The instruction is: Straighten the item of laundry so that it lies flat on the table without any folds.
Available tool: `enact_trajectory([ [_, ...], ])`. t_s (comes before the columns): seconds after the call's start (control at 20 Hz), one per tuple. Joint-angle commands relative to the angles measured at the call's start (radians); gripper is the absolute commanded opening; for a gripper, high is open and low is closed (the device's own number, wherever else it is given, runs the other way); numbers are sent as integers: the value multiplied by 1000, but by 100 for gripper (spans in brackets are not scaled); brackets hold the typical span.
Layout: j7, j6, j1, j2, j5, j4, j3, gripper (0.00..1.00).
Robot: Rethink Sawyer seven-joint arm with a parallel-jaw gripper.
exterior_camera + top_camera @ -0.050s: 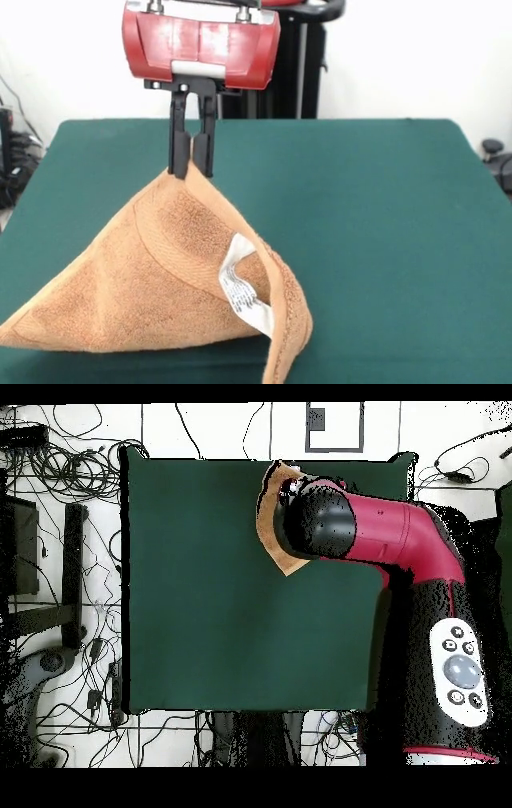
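The item of laundry (160, 288) is an orange-tan terry towel, lifted by one corner into a tent shape. Its lower edges rest on the table (376, 208), a dark green top, near the front left. A white label (240, 292) hangs on the towel's folded right side. My gripper (192, 164) is shut on the towel's top corner, straight above the cloth. In the overhead view the red and black arm (380, 534) covers most of the towel (270, 534), so only a strip shows at its left; the gripper is hidden there.
Green table surface (220, 604) stretches wide beside the towel. Cables (60, 454) lie on the floor off the table's edge. A black stand (296, 72) rises behind the table.
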Motion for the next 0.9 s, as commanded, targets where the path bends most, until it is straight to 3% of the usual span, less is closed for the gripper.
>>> enact_trajectory([
  [0.05,118,73,35,-5,19,191,0,0],
  [0.65,114,41,25,-43,21,263,6,0],
  [0.9,114,29,18,-103,32,336,11,0],
])
